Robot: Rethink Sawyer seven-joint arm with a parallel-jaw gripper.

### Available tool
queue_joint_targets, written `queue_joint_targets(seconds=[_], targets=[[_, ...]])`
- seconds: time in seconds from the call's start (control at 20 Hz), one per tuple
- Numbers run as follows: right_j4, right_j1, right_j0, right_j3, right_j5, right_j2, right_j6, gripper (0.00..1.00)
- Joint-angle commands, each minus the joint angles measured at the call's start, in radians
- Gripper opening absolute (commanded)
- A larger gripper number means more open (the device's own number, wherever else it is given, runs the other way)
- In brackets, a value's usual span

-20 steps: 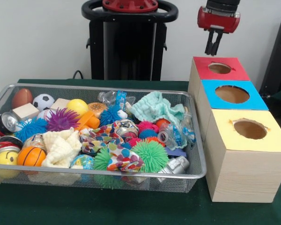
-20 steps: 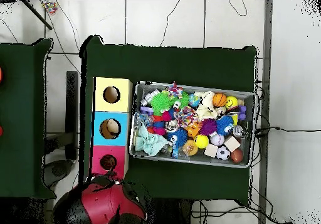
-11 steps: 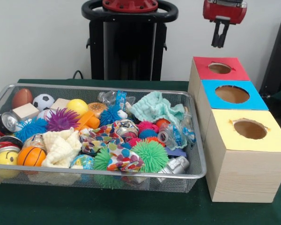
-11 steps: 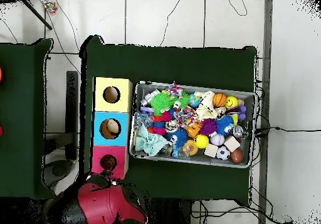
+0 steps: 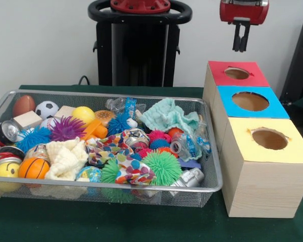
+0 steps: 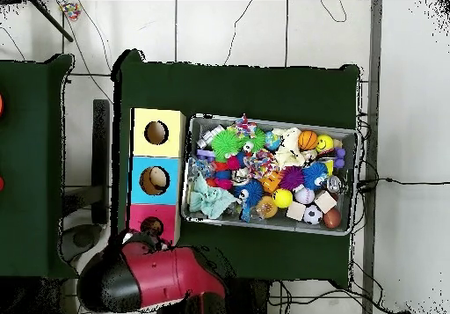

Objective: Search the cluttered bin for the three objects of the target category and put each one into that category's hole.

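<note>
In the front view, the gripper (image 5: 241, 49) hangs high above the red box (image 5: 236, 75), well clear of its hole (image 5: 237, 73). Its two black fingers (image 5: 237, 39) point down, close together with only a thin gap, and nothing is between them. Next to the red box stand a blue box (image 5: 248, 103) and a yellow box (image 5: 265, 166), each with a round hole on top. The wire bin (image 5: 212, 166) sits beside the boxes on the green table (image 5: 156, 227), crowded with toys: a green spiky ball (image 5: 162, 167), a purple spiky ball (image 5: 66, 128), a small basketball (image 5: 34, 168), a soccer ball (image 5: 46, 108), a mint cloth (image 5: 166, 116) and a cream cloth (image 5: 66, 159).

In the overhead view, the red arm (image 6: 154, 280) lies at the bottom, just below the red box (image 6: 151, 227). The gripper itself is hidden under it. The bin (image 6: 269, 171) lies just beside the row of three boxes, with the basketball (image 6: 307, 140) near its far corner.
</note>
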Motion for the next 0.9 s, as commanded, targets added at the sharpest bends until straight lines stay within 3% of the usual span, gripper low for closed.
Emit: queue_joint_targets(seconds=[0.05, 0.45, 0.65, 0.9], targets=[[-0.006, 0.022, -0.109, 0.058, -0.006, 0.159, -0.047, 0.0], [-0.06, 0.064, -0.127, 0.033, -0.014, 0.159, -0.031, 0.0], [-0.079, 0.023, -0.093, 0.03, 0.016, 0.114, -0.006, 0.0], [-0.113, 0.072, -0.08, 0.009, -0.05, 0.096, 0.025, 0.0]])
